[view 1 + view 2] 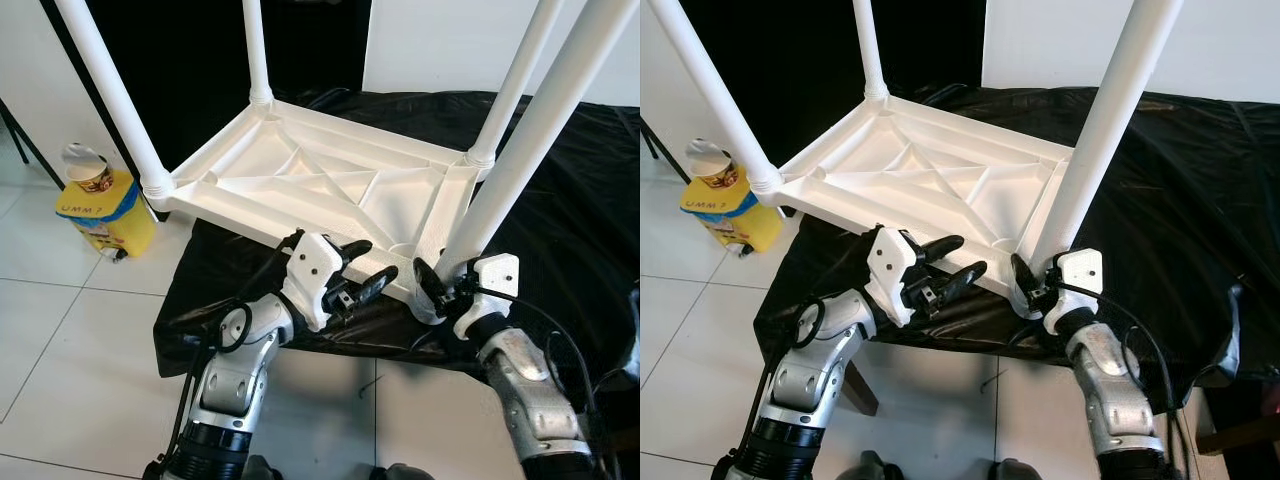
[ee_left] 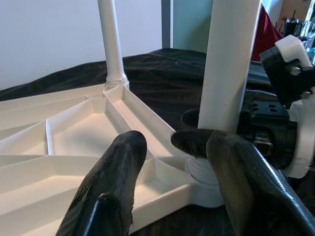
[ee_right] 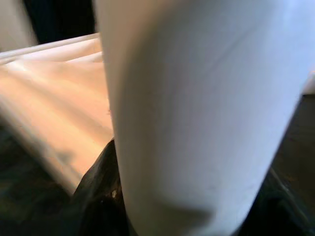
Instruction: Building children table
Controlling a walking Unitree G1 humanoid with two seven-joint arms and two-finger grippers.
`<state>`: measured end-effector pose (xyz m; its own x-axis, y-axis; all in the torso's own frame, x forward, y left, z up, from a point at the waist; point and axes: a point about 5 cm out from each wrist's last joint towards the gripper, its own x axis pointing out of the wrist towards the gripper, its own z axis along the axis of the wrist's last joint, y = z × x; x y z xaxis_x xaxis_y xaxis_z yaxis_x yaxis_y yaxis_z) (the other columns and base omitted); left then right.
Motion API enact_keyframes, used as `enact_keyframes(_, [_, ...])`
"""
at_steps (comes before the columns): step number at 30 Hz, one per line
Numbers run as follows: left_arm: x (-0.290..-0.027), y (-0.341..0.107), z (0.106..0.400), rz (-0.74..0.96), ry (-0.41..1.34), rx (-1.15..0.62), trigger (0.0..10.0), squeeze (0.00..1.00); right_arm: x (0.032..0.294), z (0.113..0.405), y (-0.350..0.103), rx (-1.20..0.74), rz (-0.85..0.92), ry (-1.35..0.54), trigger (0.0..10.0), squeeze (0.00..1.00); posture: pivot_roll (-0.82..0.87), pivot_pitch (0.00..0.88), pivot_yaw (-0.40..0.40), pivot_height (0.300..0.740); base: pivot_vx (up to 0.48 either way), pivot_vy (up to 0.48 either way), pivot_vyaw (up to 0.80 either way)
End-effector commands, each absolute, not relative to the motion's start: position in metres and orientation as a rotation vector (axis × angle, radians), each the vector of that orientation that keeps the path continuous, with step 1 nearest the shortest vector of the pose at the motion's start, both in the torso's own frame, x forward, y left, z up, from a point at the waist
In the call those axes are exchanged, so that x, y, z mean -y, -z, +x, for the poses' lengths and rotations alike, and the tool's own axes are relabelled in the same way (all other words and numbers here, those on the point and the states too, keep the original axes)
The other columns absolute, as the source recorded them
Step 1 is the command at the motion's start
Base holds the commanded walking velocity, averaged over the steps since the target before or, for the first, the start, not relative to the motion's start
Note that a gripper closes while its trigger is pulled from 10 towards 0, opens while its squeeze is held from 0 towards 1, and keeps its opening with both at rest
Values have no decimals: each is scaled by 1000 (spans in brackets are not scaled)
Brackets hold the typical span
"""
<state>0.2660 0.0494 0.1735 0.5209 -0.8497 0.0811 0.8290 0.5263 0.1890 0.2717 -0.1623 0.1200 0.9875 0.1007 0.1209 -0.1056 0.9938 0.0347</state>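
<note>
A black cloth covers the raised surface, its edge hanging down over the white tiled floor. On the floor to the left stands a yellow container with a blue band, a paper cup resting on top.

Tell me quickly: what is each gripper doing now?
Left gripper: open, holding nothing, beside the tabletop.
Right gripper: closed around the near table leg.

Upturned table top lies on the cloth — four legs upward. Yellow container stands on the floor, left.
</note>
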Motion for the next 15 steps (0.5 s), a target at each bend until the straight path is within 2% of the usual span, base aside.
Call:
enact_keyframes(1, [-48,-170,271,132,905,144,10000,0,172,268,-101,22,53,45,10000,0,-32,63,14,740,0,0,0])
enact_keyframes(3, [-41,-167,270,113,913,115,10000,0,167,269,-95,-18,89,190,10000,0,-36,55,9,740,0,0,0])
enact_keyframes(5, [-40,-166,270,110,911,107,10000,0,161,270,-94,-25,101,214,10000,0,-36,55,9,740,0,0,0])
enact_keyframes(8, [-37,-165,269,113,909,105,10000,0,155,271,-101,22,89,191,10000,0,-41,44,3,740,0,0,0])
enact_keyframes(15, [-34,-166,272,121,892,114,10000,0,160,270,-110,91,58,169,10000,0,-63,26,2,740,0,0,0])
